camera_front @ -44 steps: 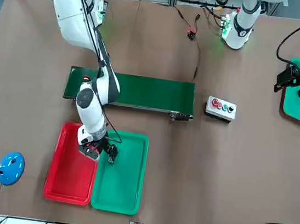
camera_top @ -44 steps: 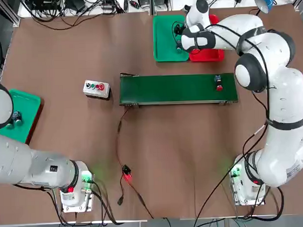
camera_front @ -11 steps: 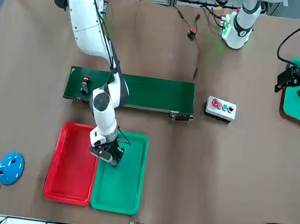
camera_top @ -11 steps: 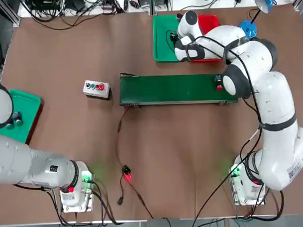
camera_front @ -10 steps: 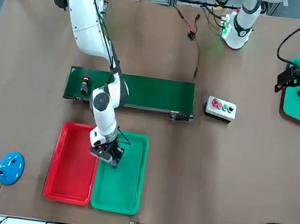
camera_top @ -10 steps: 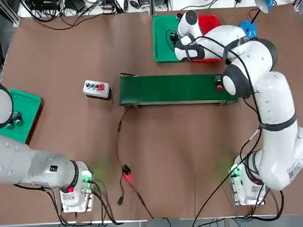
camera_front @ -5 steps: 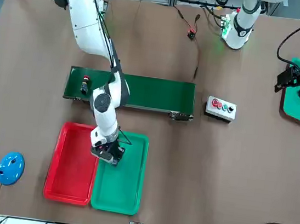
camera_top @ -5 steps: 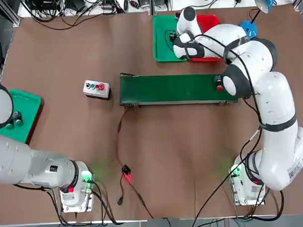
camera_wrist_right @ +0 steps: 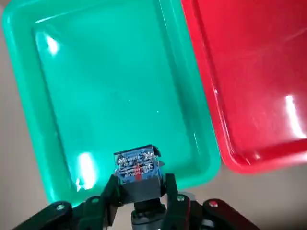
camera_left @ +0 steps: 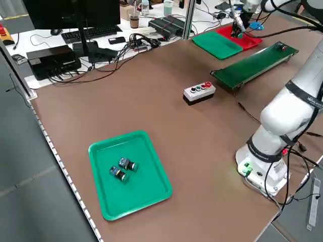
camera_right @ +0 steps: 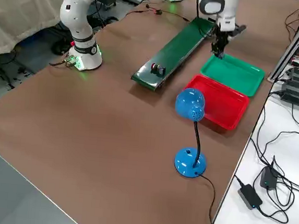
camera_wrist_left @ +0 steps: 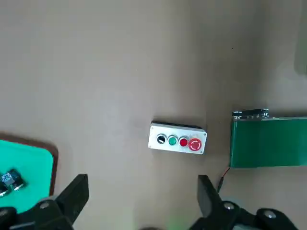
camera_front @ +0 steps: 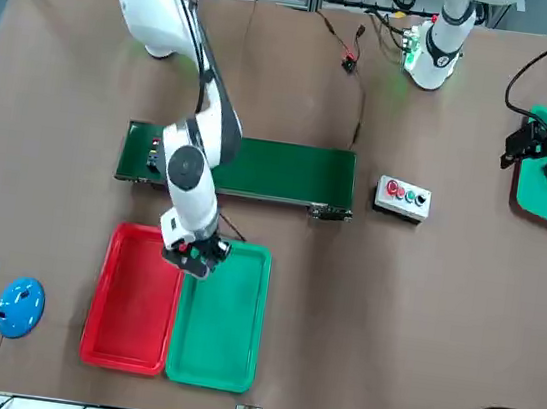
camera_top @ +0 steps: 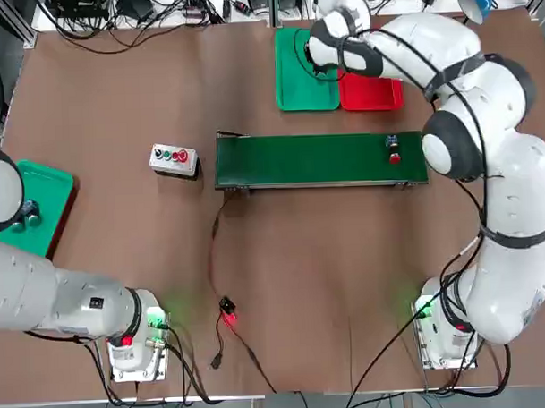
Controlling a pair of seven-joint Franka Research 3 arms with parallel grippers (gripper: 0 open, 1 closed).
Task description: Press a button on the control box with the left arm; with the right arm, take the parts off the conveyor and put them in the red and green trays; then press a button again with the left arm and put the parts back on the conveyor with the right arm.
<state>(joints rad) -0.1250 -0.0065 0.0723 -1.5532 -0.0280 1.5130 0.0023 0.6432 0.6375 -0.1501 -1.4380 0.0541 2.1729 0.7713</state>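
The right gripper hangs above the green tray, its fingers clamped on a small blue-topped push-button part. The red tray sits touching alongside. Another part, red-tipped, lies on the conveyor. The left gripper hovers spread wide above the brown table, near the control box.

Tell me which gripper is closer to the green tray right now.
The right gripper, holding a part, hangs just over the green tray near its conveyor-side rim. The left gripper sits open far off, beyond the control box.
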